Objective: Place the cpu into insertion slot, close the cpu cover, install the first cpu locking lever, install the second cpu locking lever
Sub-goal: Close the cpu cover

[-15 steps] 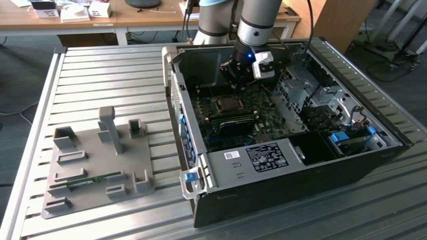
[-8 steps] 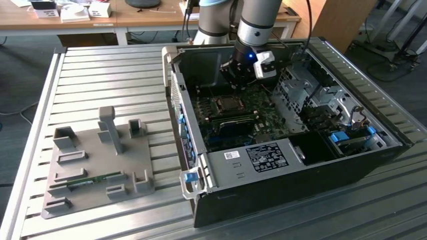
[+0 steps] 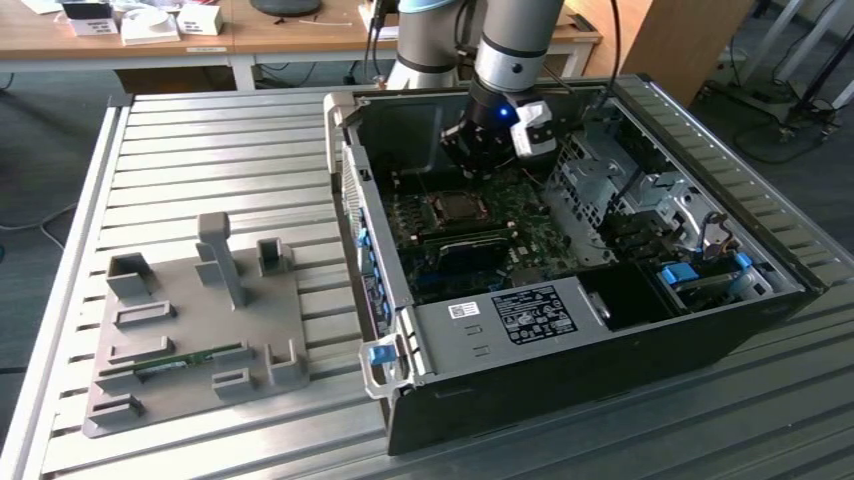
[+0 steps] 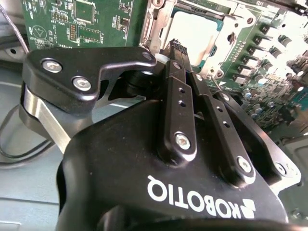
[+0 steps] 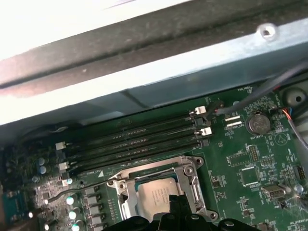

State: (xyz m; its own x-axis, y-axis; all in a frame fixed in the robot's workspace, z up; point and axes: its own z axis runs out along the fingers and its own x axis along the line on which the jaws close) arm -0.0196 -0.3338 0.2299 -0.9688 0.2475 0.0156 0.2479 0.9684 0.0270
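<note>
We judge the cpu (image 5: 155,196) to be light, thin and rigid. It would be easy to mar on its pale face and is unforgiving of any tilt, so the only safe hold would be by two opposite edges, never across the top. It lies flat in the insertion slot (image 3: 455,207), just ahead of the gripper's tips. The cpu cover (image 5: 190,179) seems to be folded down around it, its silver frame bordering the chip on all sides. We take that cover for stiff sheet metal that swings on a hinge and is best pushed on its frame rather than pinched.

In the second wrist view the gripper (image 4: 177,45) has its two fingers drawn together, and we see nothing between them. The tips sit at the near edge of the cover frame, but we cannot tell whether they touch it or hang just above. A thin wire lever (image 5: 72,191) runs along the circuit board (image 5: 250,173) to one side of the tool, and we cannot tell whether it is latched. The long memory slots (image 5: 134,142) lie beyond the socket, further from the fingertips.

The arm (image 3: 514,40) comes down from above into the open computer case (image 3: 534,380), its wrist close to vertical and the gripper pointing down at the board.
</note>
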